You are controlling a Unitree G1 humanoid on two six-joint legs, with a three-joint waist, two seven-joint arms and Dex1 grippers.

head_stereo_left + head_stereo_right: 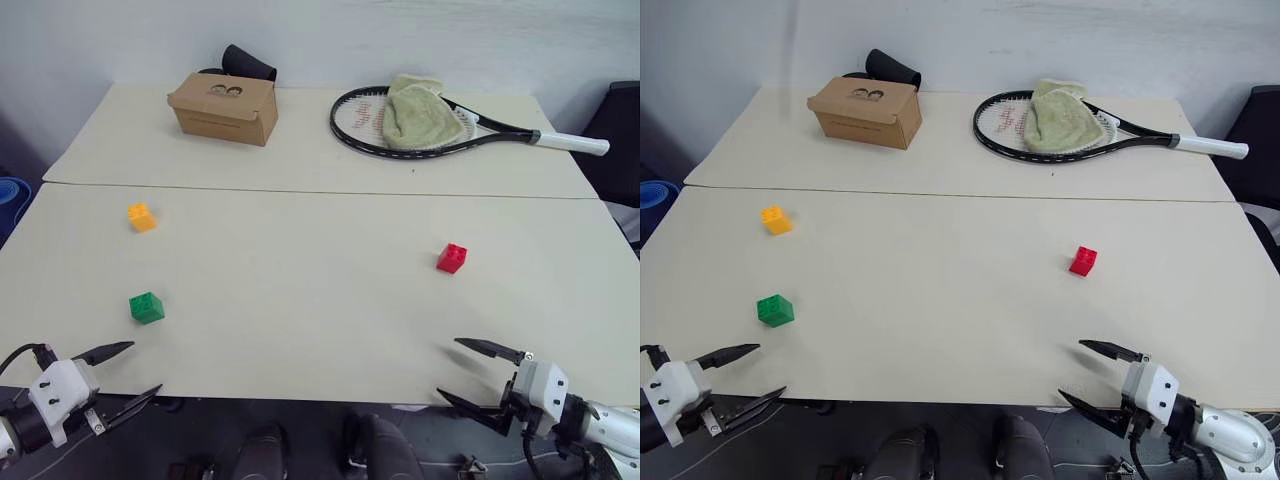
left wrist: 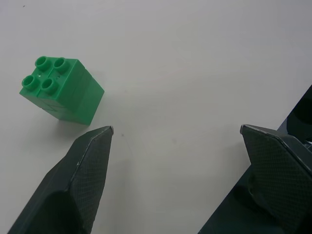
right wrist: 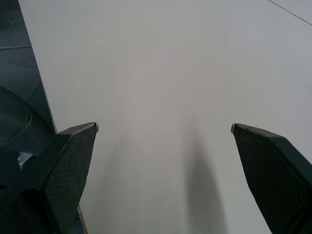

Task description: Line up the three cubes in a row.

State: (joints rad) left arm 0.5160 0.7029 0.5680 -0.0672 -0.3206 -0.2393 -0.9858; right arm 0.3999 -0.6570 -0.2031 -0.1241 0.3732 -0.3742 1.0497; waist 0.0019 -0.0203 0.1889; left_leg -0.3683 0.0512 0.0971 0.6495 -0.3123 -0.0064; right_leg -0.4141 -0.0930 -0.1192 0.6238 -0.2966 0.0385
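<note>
- Cubes sit scattered on the worktop (image 1: 320, 330), none touching: the green cube (image 1: 146, 307) at your near left, the yellow-orange cube (image 1: 141, 217) farther back on the same side, the red cube (image 1: 451, 258) off to the right, well apart from both.
- Your left claw (image 1: 122, 375) hangs at the near edge with its fingers spread wide and nothing between them. The green cube lies just ahead of it and a little toward the middle, so this is the arm nearer to that cube.
- In the left wrist view the green cube (image 2: 62, 90) stands studs-up beyond one fingertip, outside the gap and not between the fingers. You need to swing the claw sideways toward it before closing, I judge.
- Your right claw (image 1: 475, 372) is also wide and empty at the near right edge. The red cube lies ahead of it, farther off than green is from the left claw.
- The two left-side cubes already roughly form a line running away from you, so carrying the red one over may be the shorter job. That is a judgement only.
- The cardboard box (image 1: 223, 108) and the racket (image 1: 440, 128) with a towel (image 1: 423, 114) on it lie at the far side, out of your way.
</note>
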